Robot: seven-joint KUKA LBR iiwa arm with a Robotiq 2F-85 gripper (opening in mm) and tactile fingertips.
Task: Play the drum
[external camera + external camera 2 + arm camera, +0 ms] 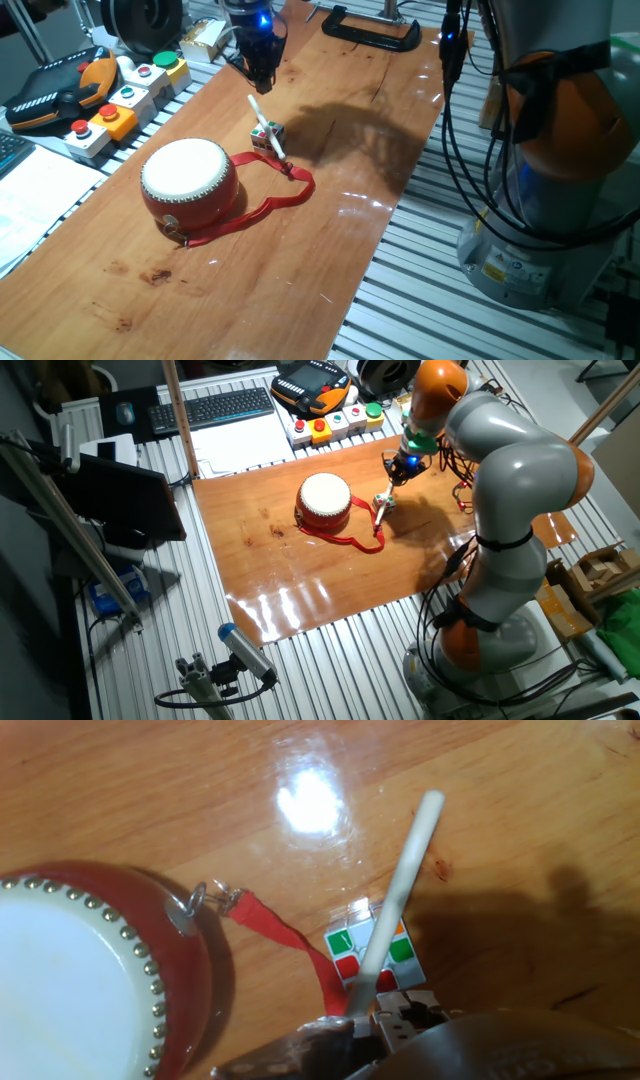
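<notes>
Drum (189,183) sits at 9 o'clock on the wooden table (330,230) in the first fixed view, skin side up. Its cream skin is flat and taut and its red shell is ringed by a studded rim. It looks light and rigid, so a hard strike could make it slide on the glossy wood. The skin is the fragile part; strike it squarely and lightly near the centre. The drum itself needs no grasp.

Strap (270,205) runs from a ring on the shell toward 3 o'clock and loops back along the table. It is soft and slack and could snag a passing tool.

Puzzle cube (266,137) stands just beside the strap's far bend, at 1 o'clock from the drum.

Stick (265,124) is a thin white rod propped at a tilt, its lower end by the cube and its upper end pointing toward 11 o'clock. It looks light, stiff and smooth. The free upper half is judged the best place to take hold.

Gripper (262,75) hangs above the stick's upper end, holding nothing. Its jaws are shut; in the hand view only blurred finger parts appear at 6 o'clock.
</notes>
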